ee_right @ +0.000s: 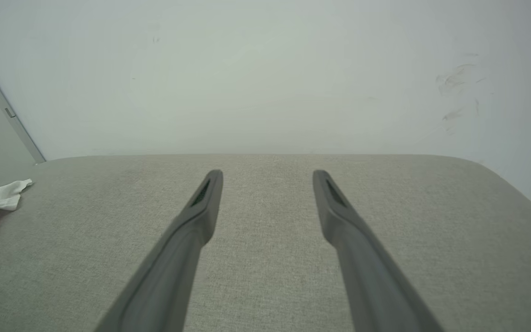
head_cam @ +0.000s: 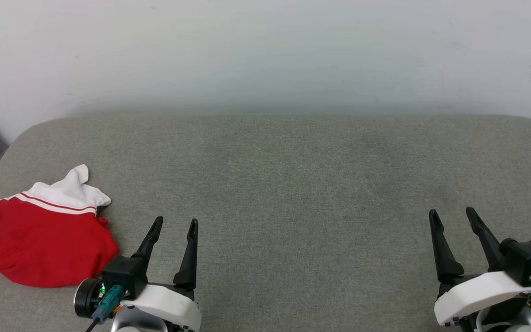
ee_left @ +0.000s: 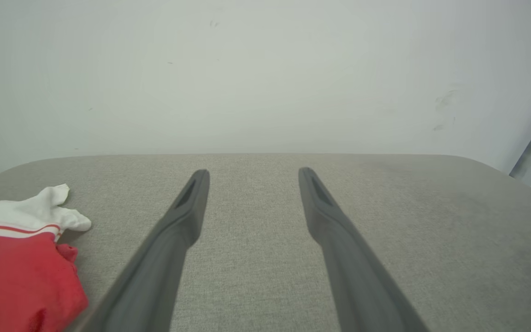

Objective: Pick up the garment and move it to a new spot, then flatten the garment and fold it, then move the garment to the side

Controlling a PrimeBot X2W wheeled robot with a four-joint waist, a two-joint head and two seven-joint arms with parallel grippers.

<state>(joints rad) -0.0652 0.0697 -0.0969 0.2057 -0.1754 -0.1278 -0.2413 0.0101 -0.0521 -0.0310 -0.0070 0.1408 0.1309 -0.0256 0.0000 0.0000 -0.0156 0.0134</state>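
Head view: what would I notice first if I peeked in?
The bright red-and-white garment stands out first, lying bunched at the left edge of the grey padded surface. Next come the long black fingers. The left gripper is close beside the garment and the right gripper is far over at the lower right, both open and holding nothing.

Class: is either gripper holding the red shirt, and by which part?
Nothing is held. The left gripper and the right gripper both stand open and empty; the garment lies on the grey cushion.
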